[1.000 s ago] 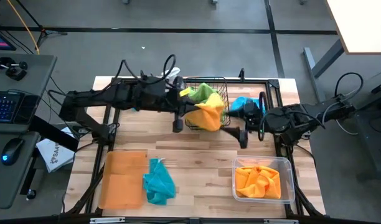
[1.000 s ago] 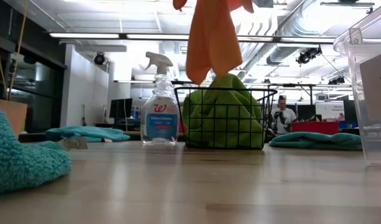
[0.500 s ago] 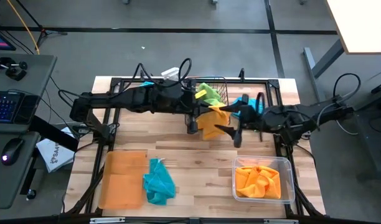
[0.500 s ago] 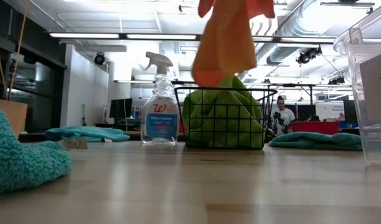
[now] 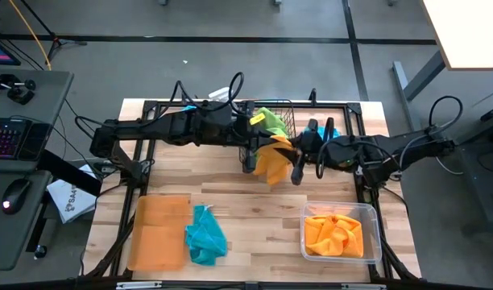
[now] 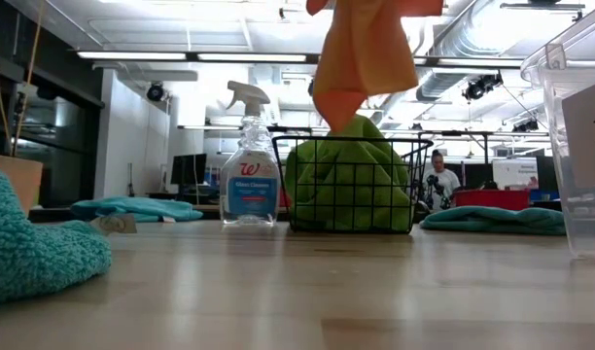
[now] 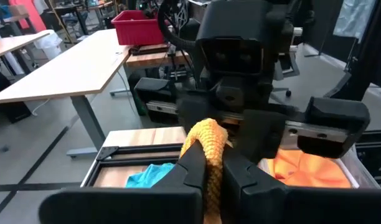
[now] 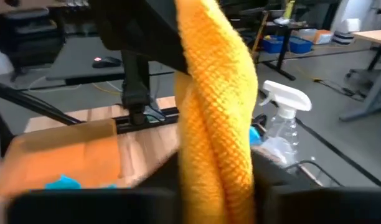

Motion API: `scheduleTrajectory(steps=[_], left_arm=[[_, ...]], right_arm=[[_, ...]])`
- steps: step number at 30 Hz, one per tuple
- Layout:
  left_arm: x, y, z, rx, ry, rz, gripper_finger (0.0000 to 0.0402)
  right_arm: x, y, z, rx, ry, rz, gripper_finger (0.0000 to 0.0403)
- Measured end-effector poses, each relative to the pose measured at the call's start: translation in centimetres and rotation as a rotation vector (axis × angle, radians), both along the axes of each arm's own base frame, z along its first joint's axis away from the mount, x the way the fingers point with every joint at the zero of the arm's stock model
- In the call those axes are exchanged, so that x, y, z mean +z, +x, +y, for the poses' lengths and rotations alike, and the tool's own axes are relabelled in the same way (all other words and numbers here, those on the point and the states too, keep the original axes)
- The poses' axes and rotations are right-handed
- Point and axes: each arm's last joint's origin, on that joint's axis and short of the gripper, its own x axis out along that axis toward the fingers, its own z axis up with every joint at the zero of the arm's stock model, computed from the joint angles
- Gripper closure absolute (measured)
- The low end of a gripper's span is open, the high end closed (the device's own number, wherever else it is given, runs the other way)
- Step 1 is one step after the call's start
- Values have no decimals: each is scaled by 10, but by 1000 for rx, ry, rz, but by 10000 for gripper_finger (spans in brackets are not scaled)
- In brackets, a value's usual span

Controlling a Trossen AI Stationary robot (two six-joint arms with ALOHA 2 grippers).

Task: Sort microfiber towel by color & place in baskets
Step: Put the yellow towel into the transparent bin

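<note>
An orange microfiber towel (image 5: 272, 160) is pinched by the left gripper (image 5: 250, 158) above the table (image 5: 254, 211); the right gripper (image 5: 304, 167) is closing on it.

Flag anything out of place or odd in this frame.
One turquoise towel lies half on the flat orange tray, half on the table. An orange towel hangs between the left tool and right tool, beside the mesh basket of green cloth.

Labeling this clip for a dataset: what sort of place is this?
Probably a robotics lab or open workshop: exposed ceiling ducts, rows of desks behind, and a keyboard beside the wooden table.
</note>
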Motion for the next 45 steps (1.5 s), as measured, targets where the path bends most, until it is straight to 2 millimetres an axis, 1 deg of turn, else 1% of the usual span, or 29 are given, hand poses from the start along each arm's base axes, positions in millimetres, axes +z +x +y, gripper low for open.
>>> scheduleTrajectory(steps=[1, 2, 4, 6, 8, 10, 13, 16, 17, 19, 22, 27, 31, 33, 35, 37, 39, 43, 45], left_arm=[[0, 0, 0, 0, 0, 0, 390], [0, 0, 0, 0, 0, 2, 384], [1, -3, 2, 2, 0, 12, 367], [1, -8, 4, 8, 0, 38, 344], [3, -21, 8, 26, -6, 106, 318], [4, -35, 11, 63, -8, 173, 291], [-1, -59, 18, 120, -25, 337, 258], [-9, -76, 28, 184, -85, 440, 238], [-12, -79, 31, 203, -103, 450, 235], [-18, -85, 36, 228, -125, 444, 232], [-28, -88, 38, 233, -164, 386, 232], [-44, -90, 37, 215, -239, 288, 232], [-54, -91, 36, 223, -256, 290, 232], [-53, -91, 38, 227, -253, 286, 232], [-52, -91, 40, 229, -244, 277, 232], [-51, -91, 42, 232, -236, 268, 232], [-51, -91, 45, 239, -237, 261, 232], [-51, -91, 47, 243, -229, 259, 232], [-51, -91, 48, 243, -217, 260, 232]], right_arm=[[0, 0, 0, 12, 9, -2, 371], [0, -1, 1, 24, 26, -3, 383], [1, -4, -1, 17, 57, -2, 381], [1, -12, -3, 11, 71, 26, 392], [4, -27, -7, -11, 85, 87, 396], [13, -45, -12, -36, 122, 125, 396], [30, -76, -16, -35, 191, 148, 398], [47, -101, -12, 75, 308, 121, 400], [51, -106, -10, 115, 352, 106, 400], [53, -115, -3, 181, 437, 103, 400], [44, -122, 12, 236, 541, 163, 401], [17, -127, 50, 286, 715, 292, 402], [12, -143, 73, 306, 865, 309, 402], [9, -153, 82, 306, 917, 339, 402], [5, -163, 86, 271, 964, 374, 402], [-2, -172, 88, 210, 972, 420, 402], [-8, -176, 93, 165, 966, 460, 402], [-19, -177, 101, 89, 932, 504, 403], [-25, -173, 107, 50, 915, 473, 403]])
